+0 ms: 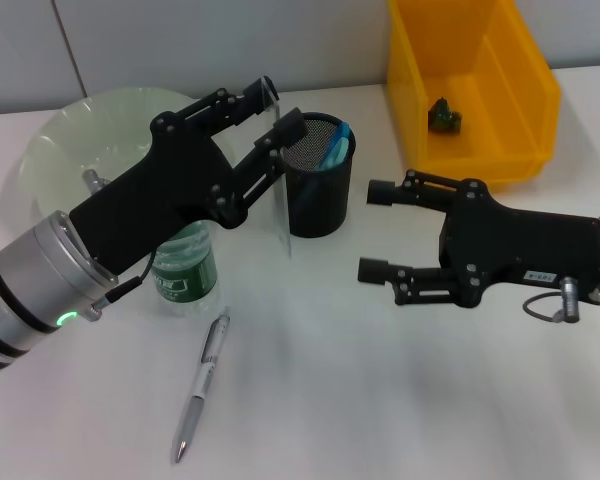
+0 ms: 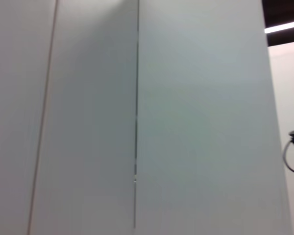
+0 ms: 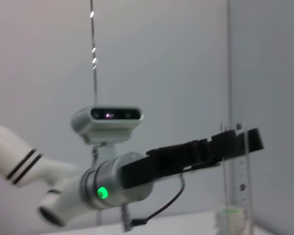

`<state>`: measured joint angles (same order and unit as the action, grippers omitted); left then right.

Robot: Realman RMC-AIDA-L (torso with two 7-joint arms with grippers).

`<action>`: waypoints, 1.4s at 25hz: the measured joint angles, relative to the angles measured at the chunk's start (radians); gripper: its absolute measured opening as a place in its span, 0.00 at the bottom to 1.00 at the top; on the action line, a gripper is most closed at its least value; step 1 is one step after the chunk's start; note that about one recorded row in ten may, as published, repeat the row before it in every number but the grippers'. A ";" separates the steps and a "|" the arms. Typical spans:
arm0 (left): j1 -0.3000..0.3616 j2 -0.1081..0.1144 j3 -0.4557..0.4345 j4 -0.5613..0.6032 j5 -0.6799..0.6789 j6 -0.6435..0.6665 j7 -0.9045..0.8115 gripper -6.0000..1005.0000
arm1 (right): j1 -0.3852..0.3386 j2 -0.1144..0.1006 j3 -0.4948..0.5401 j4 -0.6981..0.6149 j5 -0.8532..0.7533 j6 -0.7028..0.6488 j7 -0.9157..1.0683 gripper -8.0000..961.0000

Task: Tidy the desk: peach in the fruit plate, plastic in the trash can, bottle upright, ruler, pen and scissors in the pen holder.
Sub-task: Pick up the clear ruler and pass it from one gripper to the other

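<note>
At the desk's [image 1: 380,400] far-left corner, a pale green fruit plate [image 1: 70,130] — no peach visible in it, though the left arm covers much of it. In front of the plate, a green-labelled bottle [image 1: 185,270] standing upright, so that step looks done. Toward the near edge, a silver pen [image 1: 202,385] lying flat, not yet collected. Over the bottle and plate, the left gripper [image 1: 273,112], fingers pinched on a clear ruler [image 1: 278,190] held on end, its lower end near the desk just beside the black mesh pen holder [image 1: 318,185] and not yet inside. In the holder, something blue [image 1: 338,145] — possibly scissor handles, hard to tell. Right of the holder, near the middle of the desk, the right gripper [image 1: 373,228], fingers spread wide with nothing between them, on the move. At the far-right corner, a yellow bin [image 1: 520,100] serving as trash can, with a small dark green object [image 1: 443,115] at its bottom; whether that is the plastic cannot be told. Judged overall: roughly midway — ruler in hand, pen to go, peach unaccounted for.
</note>
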<state>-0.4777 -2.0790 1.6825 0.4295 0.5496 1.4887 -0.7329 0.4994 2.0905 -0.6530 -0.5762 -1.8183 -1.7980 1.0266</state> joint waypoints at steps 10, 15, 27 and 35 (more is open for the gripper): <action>0.006 -0.001 0.170 0.002 -0.205 -0.063 0.085 0.39 | 0.020 0.000 0.003 0.251 0.159 0.123 -0.327 0.87; 0.009 -0.001 0.237 0.009 -0.283 -0.096 0.126 0.39 | 0.064 0.000 0.004 0.371 0.208 0.160 -0.457 0.87; 0.014 -0.001 0.325 0.012 -0.412 -0.141 0.231 0.39 | 0.121 0.001 0.041 0.605 0.301 0.242 -0.694 0.86; 0.013 -0.001 0.343 0.012 -0.438 -0.148 0.249 0.39 | 0.160 0.002 0.091 0.716 0.318 0.279 -0.809 0.86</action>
<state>-0.4643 -2.0801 2.0254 0.4419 0.1111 1.3406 -0.4839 0.6590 2.0922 -0.5623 0.1398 -1.5005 -1.5194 0.2181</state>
